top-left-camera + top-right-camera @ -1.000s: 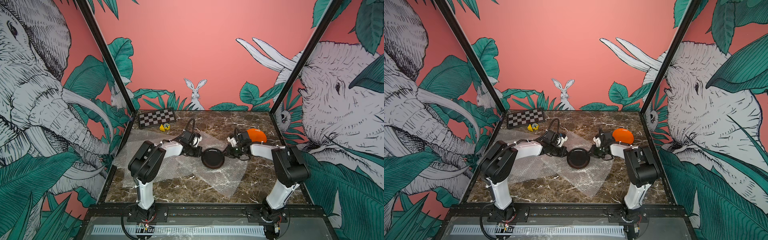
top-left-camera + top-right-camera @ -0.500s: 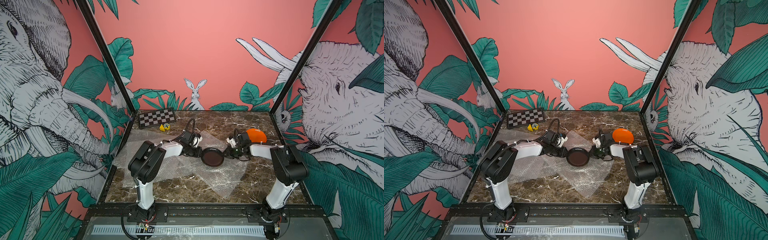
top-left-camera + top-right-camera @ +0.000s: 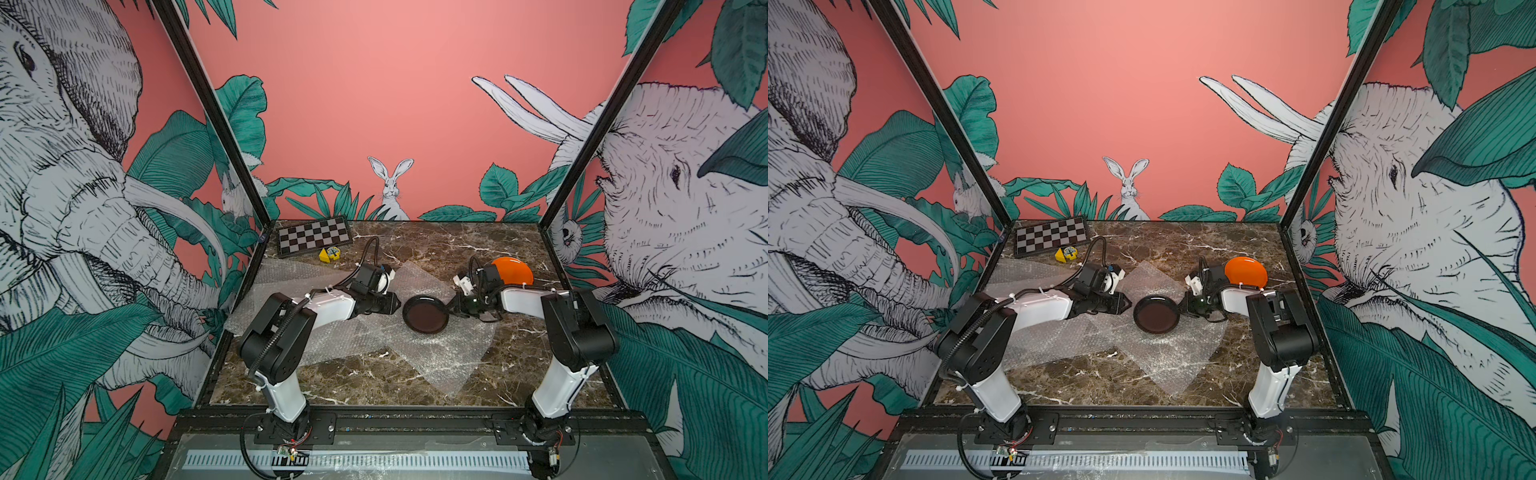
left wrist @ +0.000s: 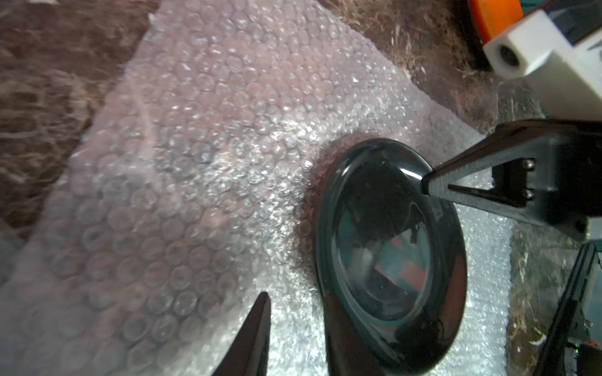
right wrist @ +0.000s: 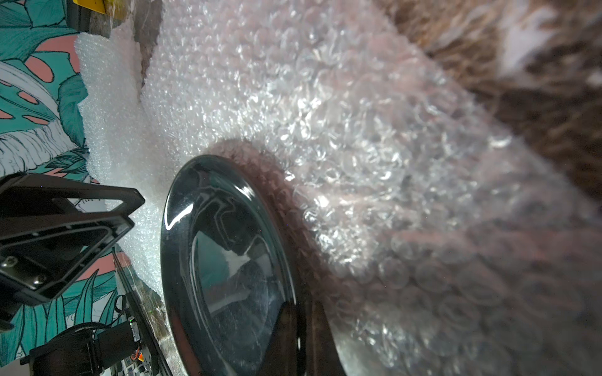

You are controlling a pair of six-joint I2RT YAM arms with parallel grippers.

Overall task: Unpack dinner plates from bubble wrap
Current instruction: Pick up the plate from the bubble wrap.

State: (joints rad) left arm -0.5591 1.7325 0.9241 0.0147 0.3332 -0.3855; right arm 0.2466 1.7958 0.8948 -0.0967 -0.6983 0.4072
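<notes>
Black plate [image 3: 426,314] is lying on bubble wrap [image 3: 440,357] at tabletop [image 3: 436,245] centre; my right hand [image 3: 449,309] is pinching its rim, left hand [image 3: 395,305] spread beside. I'm judging it stiff, slick, breakable: rim holds best.

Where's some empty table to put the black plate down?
Bare marble lies at the back, between the checkerboard and the orange plate, and in front of the bubble wrap. The middle is crowded: wrap, the black plate, the left tool and the right tool.

Left arm [image 3: 332,307] and right arm [image 3: 519,300]: white links, black joints, looping black cables.
</notes>
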